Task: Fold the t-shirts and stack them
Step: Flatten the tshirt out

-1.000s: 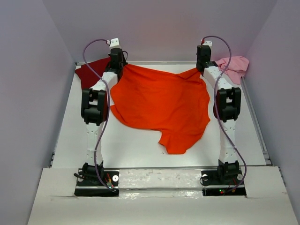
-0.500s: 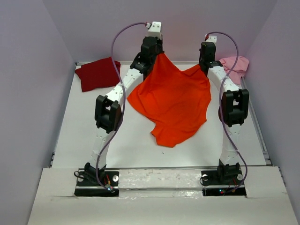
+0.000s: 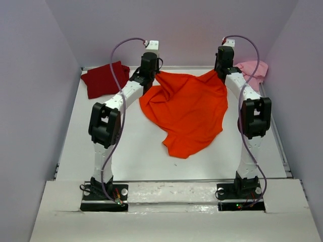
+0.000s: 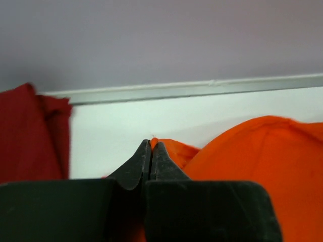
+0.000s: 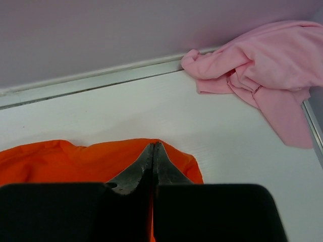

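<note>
The bright orange t-shirt (image 3: 187, 108) lies spread in the middle of the table, its far edge held up at two corners. My left gripper (image 3: 153, 74) is shut on its far left corner (image 4: 166, 147). My right gripper (image 3: 220, 73) is shut on its far right corner (image 5: 126, 156). The dark red t-shirt (image 3: 103, 79) lies bunched at the far left corner and shows in the left wrist view (image 4: 30, 133). The pale pink t-shirt (image 3: 252, 70) lies crumpled at the far right corner and shows in the right wrist view (image 5: 262, 70).
The white table (image 3: 136, 151) ends in a raised rim along the back wall (image 4: 202, 86) and rails at both sides. Grey walls close in on three sides. Both arm bases stand at the near edge.
Over the last second both grippers have risen above the table with the orange t-shirt. The left gripper has moved left and lower, spreading the far edge wider than half a second ago.
</note>
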Robot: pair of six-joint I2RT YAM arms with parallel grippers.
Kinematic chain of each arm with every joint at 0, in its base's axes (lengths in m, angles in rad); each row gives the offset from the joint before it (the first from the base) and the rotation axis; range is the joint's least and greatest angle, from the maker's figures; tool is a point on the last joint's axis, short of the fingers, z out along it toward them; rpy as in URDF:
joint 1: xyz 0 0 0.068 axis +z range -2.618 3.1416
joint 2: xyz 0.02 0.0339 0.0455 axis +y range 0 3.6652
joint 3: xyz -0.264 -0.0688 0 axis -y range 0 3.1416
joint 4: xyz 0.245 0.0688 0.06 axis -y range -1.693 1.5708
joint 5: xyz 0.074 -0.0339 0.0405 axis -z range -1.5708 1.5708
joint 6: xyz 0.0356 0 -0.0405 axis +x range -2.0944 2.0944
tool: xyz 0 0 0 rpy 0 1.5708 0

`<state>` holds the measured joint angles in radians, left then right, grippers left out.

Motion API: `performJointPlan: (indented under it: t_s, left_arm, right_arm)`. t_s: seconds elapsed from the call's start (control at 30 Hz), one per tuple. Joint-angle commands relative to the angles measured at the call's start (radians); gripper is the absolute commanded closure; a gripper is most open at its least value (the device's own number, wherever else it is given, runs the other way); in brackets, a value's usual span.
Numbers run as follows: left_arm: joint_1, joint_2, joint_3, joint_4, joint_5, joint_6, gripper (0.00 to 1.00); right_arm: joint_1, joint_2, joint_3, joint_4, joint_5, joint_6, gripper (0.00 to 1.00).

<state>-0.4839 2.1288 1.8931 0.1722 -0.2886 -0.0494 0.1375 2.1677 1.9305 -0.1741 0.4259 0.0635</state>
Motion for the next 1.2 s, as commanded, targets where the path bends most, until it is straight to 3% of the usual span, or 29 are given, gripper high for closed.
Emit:
performJointPlan:
  t_s: [0.0, 0.2, 0.3, 0.53, 0.8, 0.97, 1.17]
  left_arm:
    - [0.027, -0.369, -0.277, 0.148, -0.075, -0.023, 1.00]
    - [0.019, -0.729, -0.440, 0.075, -0.121, -0.023, 1.00]
    - [0.002, -0.864, -0.500, 0.003, -0.119, -0.012, 1.00]
    - [-0.065, -1.153, -0.522, -0.172, -0.129, -0.013, 1.00]
    - [-0.104, -1.309, -0.496, -0.306, -0.063, -0.110, 1.00]
    - [-0.107, -1.337, -0.502, -0.339, -0.026, -0.152, 1.00]
    - [-0.108, -1.343, -0.460, -0.381, 0.003, -0.173, 1.00]
  right_arm:
    - [0.005, -0.166, -0.051, 0.041, -0.025, 0.070, 1.00]
    - [0.034, -0.434, -0.275, -0.014, -0.099, 0.163, 1.00]
    - [0.053, -0.676, -0.393, -0.056, -0.136, 0.177, 1.00]
    - [0.062, -1.069, -0.472, -0.278, -0.233, 0.185, 1.00]
    - [0.062, -1.286, -0.303, -0.522, -0.263, 0.177, 1.00]
    - [0.062, -1.286, -0.128, -0.640, -0.282, 0.173, 1.00]
    - [0.062, -1.157, 0.178, -0.745, -0.334, 0.162, 1.00]
